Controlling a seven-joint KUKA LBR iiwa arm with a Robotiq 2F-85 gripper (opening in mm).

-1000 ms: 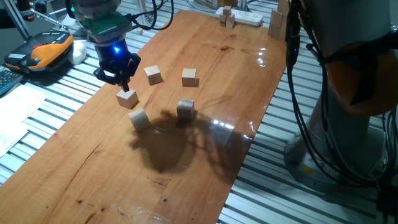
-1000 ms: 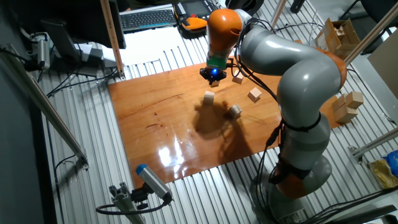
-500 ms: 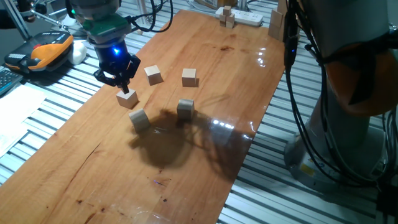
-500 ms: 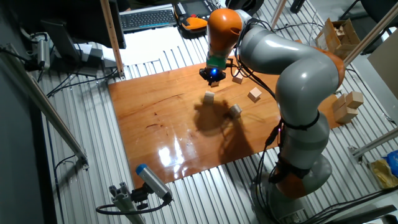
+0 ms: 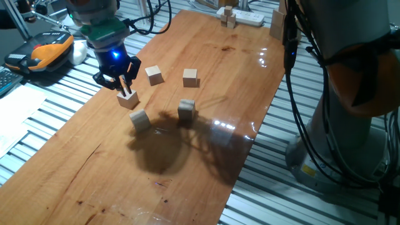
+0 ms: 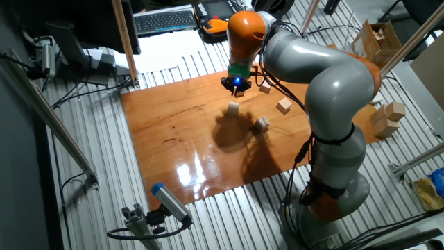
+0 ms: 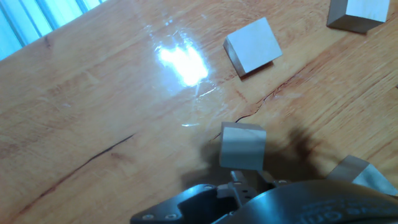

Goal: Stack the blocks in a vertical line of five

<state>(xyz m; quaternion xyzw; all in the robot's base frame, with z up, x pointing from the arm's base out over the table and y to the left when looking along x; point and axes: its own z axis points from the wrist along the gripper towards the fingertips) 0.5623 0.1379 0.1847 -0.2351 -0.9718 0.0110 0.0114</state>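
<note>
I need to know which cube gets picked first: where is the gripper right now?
In one fixed view the gripper hangs over the table's far-left edge, fingers above the leftmost block, just behind another block. It isn't gripping yet.

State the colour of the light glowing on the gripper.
Blue: the small light on the black two-finger gripper glows bright blue, clearest in the fixed view from the table's end.

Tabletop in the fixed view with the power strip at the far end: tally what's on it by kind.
Small tan cubes: 5
White power strip: 1
Larger pale block: 1
Tiny wooden pieces by the strip: too small to count
Total counted: 7
</note>
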